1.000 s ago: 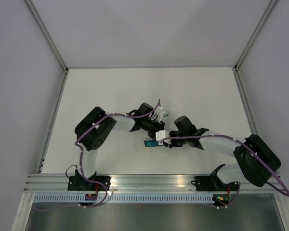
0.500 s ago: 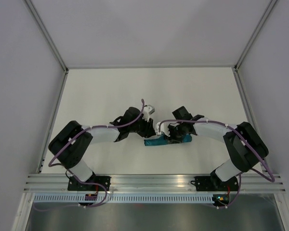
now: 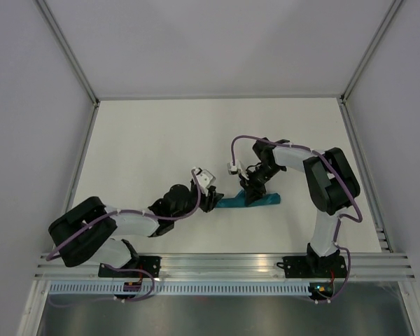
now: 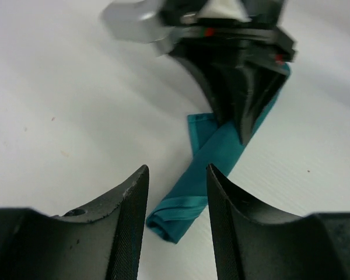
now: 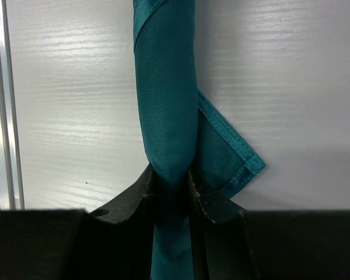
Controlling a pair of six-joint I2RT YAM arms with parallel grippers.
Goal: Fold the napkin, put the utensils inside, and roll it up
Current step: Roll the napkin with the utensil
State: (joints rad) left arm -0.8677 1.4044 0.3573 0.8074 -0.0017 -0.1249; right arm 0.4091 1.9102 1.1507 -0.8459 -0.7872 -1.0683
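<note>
Right gripper (image 5: 170,175): jaws pinching rolled napkin (image 5: 166,87) about mid-length. Left gripper (image 4: 176,170): jaws spread, gripping nothing; roll's end shows in gap between them, no contact visible. Napkin: tight teal tube lying flat on table (image 3: 161,133), centre, toward near edge. Hemmed corner (image 5: 236,160) sticks out beside roll.

Rolled teal napkin (image 3: 269,200) on the white table (image 3: 161,140).
Tight, narrow roll lying flat, one hemmed corner flap sticking out sideways.
</note>
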